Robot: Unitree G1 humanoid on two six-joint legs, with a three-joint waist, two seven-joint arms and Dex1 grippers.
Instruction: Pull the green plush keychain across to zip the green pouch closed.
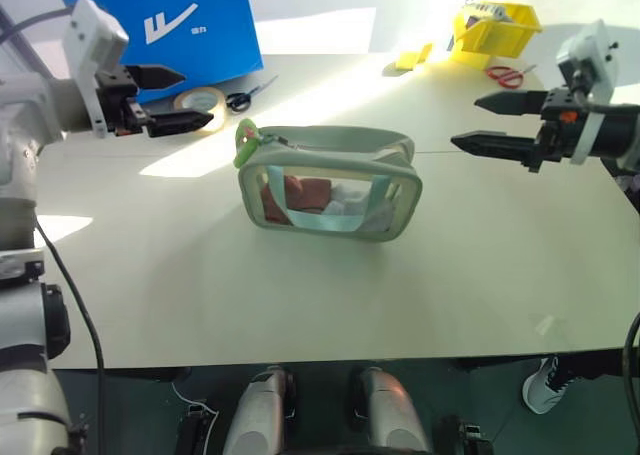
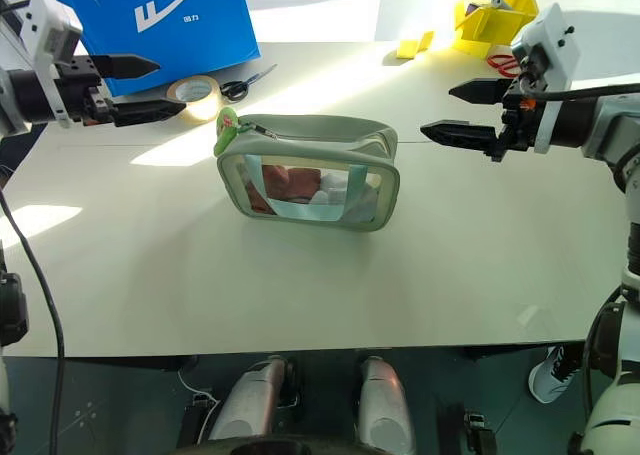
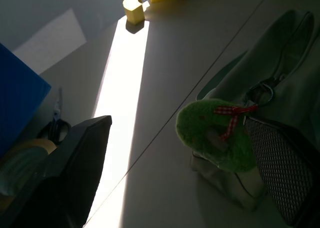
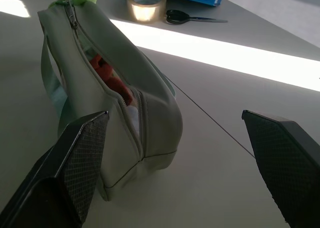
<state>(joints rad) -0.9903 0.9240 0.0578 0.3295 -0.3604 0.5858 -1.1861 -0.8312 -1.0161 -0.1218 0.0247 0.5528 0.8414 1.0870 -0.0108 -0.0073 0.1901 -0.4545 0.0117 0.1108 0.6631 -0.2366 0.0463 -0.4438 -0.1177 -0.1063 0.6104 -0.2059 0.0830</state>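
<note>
Pouch: green pouch (image 1: 330, 190) stands upright mid-table (image 1: 300, 305), long side facing robot, clear window in front.
Zip: runs along top; gapes open in right wrist view, reddish + white contents visible through the slit. Not zipped yet.
Keychain: green plush keychain (image 1: 243, 143) hangs at pouch's top corner on robot's left, at the zip's start end. Lime fuzzy ring w/ small red checked ribbon, clipped to a metal ring on the slider (left wrist view).
L gripper: left gripper (image 1: 165, 98) hovers off pouch's left end, near the keychain but apart; fingers spread wide, nothing held.
R gripper: right gripper (image 1: 500, 123) hovers off pouch's right end, well apart; fingers spread wide, empty.
Step in hand (judged): approach — neither arm in contact yet.
How to do well: L should come down on the plush or the ring just behind it, pinch firm since fuzz compresses + may slip. R should pin the pouch's right end or top seam first, else soft bag prob. slides or tips w/ the pull. Pull level along the zip line toward robot's right, not upward; keep fabric taut so slider doesn't snag at the gaping mid-section.
Risk: contents bulging at the slit may catch slider; bag is light, easy to drag.
Nearby: tape roll (image 1: 200, 102), scissors (image 1: 245, 95) behind pouch; yellow bin (image 1: 497, 25) far right, out of the way.
</note>
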